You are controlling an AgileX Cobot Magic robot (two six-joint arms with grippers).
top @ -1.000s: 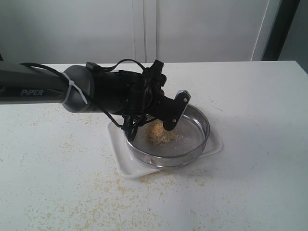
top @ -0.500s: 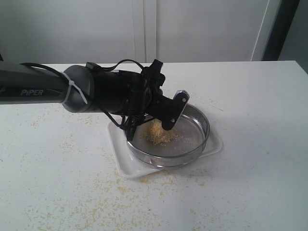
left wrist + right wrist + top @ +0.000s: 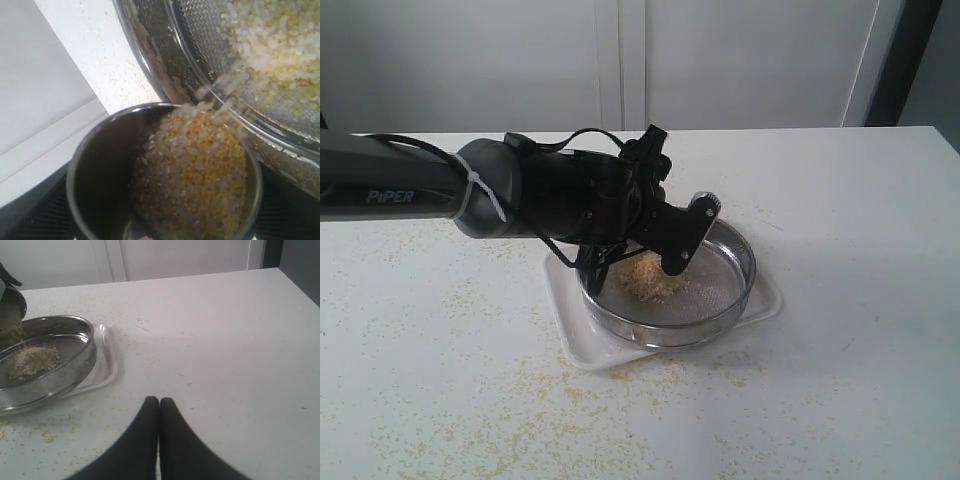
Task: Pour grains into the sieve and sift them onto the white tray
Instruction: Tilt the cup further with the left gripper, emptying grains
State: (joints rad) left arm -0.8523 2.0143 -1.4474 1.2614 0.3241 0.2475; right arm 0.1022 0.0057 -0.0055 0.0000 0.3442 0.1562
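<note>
— While the left gripper [image 3: 672,243] is clamped on the small steel cup [image 3: 100,170], where are the grains [image 3: 646,280]?

— Some lie in a small heap on the mesh of the sieve [image 3: 715,290], left of its middle; more fill the tilted cup and spill over its lip into the sieve; loose ones speckle the table [image 3: 840,230], thickest toward the lower left of the exterior frame.

— And the sieve itself?

— Just below the centre of that frame, resting on the white tray [image 3: 568,340], whose rim shows at lower left and at right; the left arm reaches in from the left edge, its gripper over the sieve's left side.

— The right gripper [image 3: 159,407]?

— Fingers pressed together, holding nothing; it hangs above the table, well apart from the sieve.
</note>
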